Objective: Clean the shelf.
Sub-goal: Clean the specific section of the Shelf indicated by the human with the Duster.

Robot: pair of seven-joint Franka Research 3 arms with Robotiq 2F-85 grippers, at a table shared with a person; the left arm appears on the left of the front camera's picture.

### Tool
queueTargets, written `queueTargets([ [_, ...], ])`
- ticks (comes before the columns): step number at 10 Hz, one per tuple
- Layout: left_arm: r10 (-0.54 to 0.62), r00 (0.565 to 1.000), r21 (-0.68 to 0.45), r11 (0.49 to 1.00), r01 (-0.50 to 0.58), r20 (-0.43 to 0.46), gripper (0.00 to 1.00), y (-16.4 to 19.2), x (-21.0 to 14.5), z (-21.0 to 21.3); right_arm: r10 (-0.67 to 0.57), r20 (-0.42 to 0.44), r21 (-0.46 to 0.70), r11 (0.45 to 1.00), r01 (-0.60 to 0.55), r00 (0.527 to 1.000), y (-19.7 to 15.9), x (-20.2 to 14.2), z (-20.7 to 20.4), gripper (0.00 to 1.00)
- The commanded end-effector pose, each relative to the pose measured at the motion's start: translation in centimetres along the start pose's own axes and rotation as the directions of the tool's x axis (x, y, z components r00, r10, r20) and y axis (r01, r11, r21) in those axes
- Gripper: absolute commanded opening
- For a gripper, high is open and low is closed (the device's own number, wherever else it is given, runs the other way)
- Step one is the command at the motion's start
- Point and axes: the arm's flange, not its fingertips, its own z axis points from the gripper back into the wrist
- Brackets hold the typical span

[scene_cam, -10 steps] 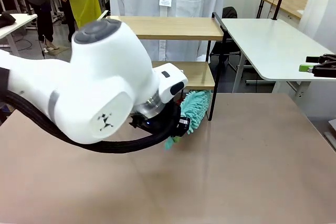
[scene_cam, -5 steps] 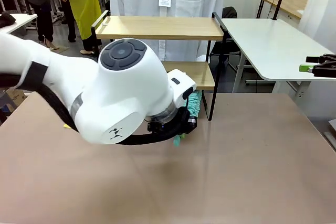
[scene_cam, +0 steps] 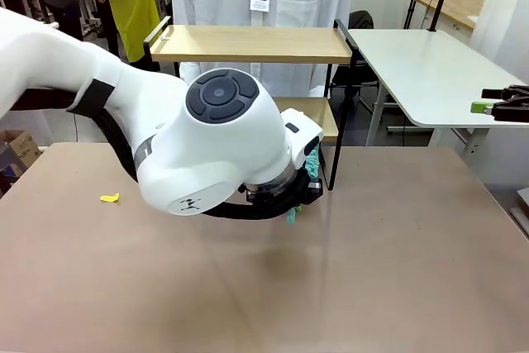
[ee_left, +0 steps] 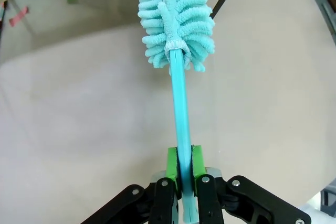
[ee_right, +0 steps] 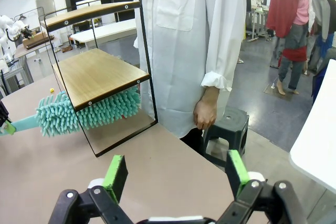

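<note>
The shelf point(scene_cam: 248, 43) stands at the table's far edge, two light wooden boards in a thin black frame. My left gripper point(ee_left: 184, 163) is shut on the handle of a teal fluffy duster point(ee_left: 176, 19). In the front view the left arm's big white wrist hides most of the duster point(scene_cam: 311, 163). In the right wrist view the duster head point(ee_right: 89, 109) lies just under the shelf's lower board point(ee_right: 97, 74), above the table. My right gripper point(ee_right: 176, 174) hangs open and holds nothing, off to the right of the shelf point(scene_cam: 486, 100).
A person in a white coat point(ee_right: 194, 40) stands right behind the shelf, one hand point(ee_right: 205, 111) hanging down. A small yellow scrap point(scene_cam: 109, 197) lies on the brown table at the left. A white table point(scene_cam: 421, 64) and a black stool point(ee_right: 226, 129) are beyond.
My left arm has swung right and toward the shelf, pushing the duster head farther under the lower board. The right gripper has stayed still.
</note>
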Motion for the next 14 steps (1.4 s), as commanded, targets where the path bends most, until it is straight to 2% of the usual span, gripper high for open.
queueTargets([
  [1, 0.028, 1.000, 0.004, 1.000, -0.028, -0.009, 0.13, -2.5, -0.4, -4.9, 0.005, -0.003, -0.001, 1.000, -0.005, 1.000, 0.1, 0.3, 0.1, 1.00],
  [5, 0.067, 0.997, 0.030, 0.997, -0.066, -0.041, 0.13, -2.5, -0.7, -5.7, 0.005, -0.003, -0.001, 1.000, -0.005, 1.000, 0.1, 0.3, 0.1, 1.00],
  [6, 0.004, 0.998, 0.007, 1.000, -0.004, -0.061, 0.13, -0.2, -1.0, -2.9, 0.005, -0.003, -0.001, 1.000, -0.005, 1.000, 0.1, 0.3, 0.1, 1.00],
  [8, 0.018, 0.997, 0.014, 1.000, -0.017, -0.074, 0.13, -0.5, -0.9, -3.4, 0.005, -0.003, -0.001, 1.000, -0.005, 1.000, 0.1, 0.3, 0.1, 1.00],
  [11, 0.072, 0.992, 0.065, 0.996, -0.066, -0.104, 0.13, 2.2, -0.2, -3.6, 0.005, -0.003, -0.001, 1.000, -0.005, 1.000, 0.1, 0.3, 0.1, 1.00],
  [14, 0.095, 0.989, 0.189, 0.979, -0.072, -0.117, 0.13, 6.7, 0.3, -2.5, 0.005, -0.003, -0.001, 1.000, -0.005, 1.000, 0.1, 0.3, 0.1, 1.00],
])
